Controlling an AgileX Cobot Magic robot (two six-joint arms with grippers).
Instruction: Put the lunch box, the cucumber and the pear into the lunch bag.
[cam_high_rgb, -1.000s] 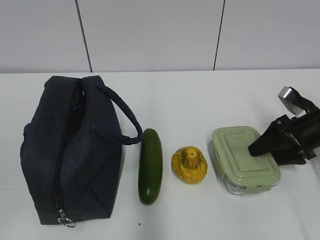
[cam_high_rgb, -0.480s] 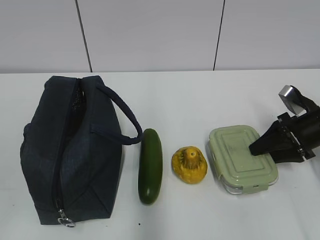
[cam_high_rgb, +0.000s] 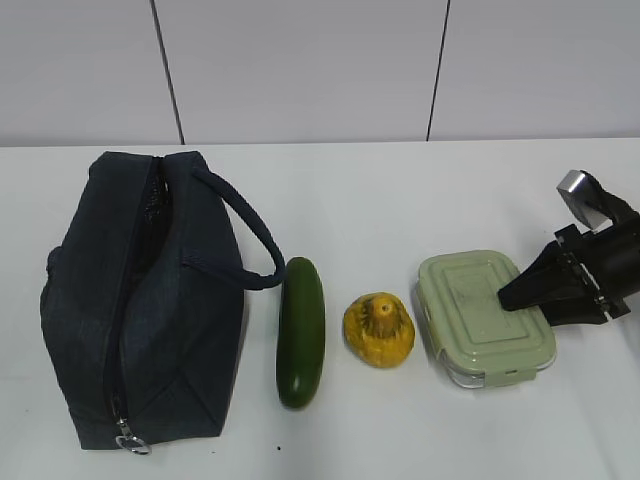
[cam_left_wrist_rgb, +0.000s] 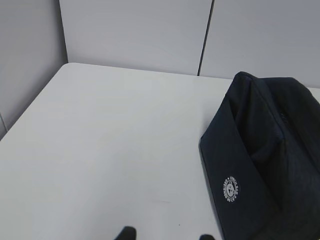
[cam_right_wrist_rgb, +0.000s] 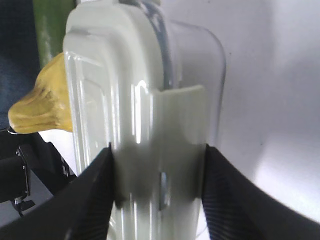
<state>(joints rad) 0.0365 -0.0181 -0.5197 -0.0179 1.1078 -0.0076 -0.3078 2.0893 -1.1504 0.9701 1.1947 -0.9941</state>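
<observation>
Since a second earlier, the lunch box (cam_high_rgb: 487, 317) had shifted a little to the left; between the last two frames it barely moved. It sat near the right edge, and your right gripper (cam_high_rgb: 512, 296) had closed around its right end, one finger on the lid and one on the glass side, as the right wrist view showed. The pear (cam_high_rgb: 379, 329) lay just left of it, apart, and the cucumber (cam_high_rgb: 301, 332) lay beyond that, just beside the lunch bag (cam_high_rgb: 140, 300) at the left edge. The bag's zipper looked open along the top. Nothing was inside yet, so all three items remained for you. Your left gripper (cam_left_wrist_rgb: 165, 235) showed only two parted fingertips, holding nothing.
</observation>
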